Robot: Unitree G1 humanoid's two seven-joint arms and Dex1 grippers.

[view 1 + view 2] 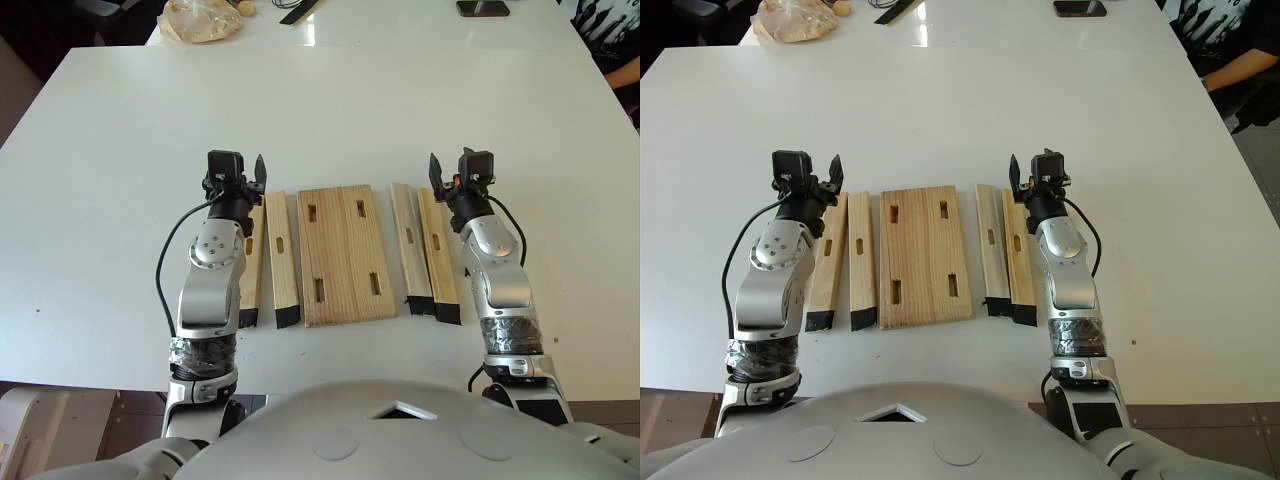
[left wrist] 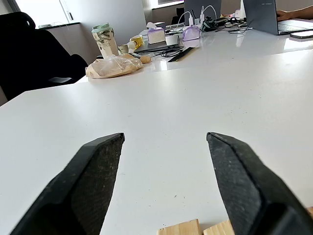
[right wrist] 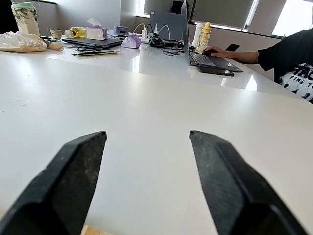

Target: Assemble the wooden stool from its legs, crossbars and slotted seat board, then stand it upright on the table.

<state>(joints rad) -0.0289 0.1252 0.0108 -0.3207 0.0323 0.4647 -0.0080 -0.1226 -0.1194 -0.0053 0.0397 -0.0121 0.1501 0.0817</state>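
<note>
1. The seat board (image 1: 345, 255) lies flat in the middle of the white surface (image 1: 400, 100), slotted face up. That looks deliberate: the four slots are open to view and ready to take the leg ends.
2. Two legs sit on each side of it, the left pair (image 1: 283, 258) and the right pair (image 1: 425, 255). They run parallel to the board's long edges, just beside it but not touching. Their dark-capped ends point toward the robot. Laid out like this, each arm has its own pieces close by.
3. The left hand (image 1: 245, 180) hangs over the far end of the outermost left leg. Its fingers (image 2: 93, 181) are spread apart and hold nothing. The wrist view shows the wooden ends just below the gap.
4. The right hand (image 1: 450, 178) mirrors it over the far end of the right pair. Its fingers (image 3: 73, 181) are also apart and empty.
5. To my eye nothing is joined yet, so the job is at its very start. Both hands look poised for a first pick.
6. I can't pick out separate crossbars among the four pieces.
7. A plastic bag (image 1: 200, 20) sits at the far corner, well apart from the work.
</note>
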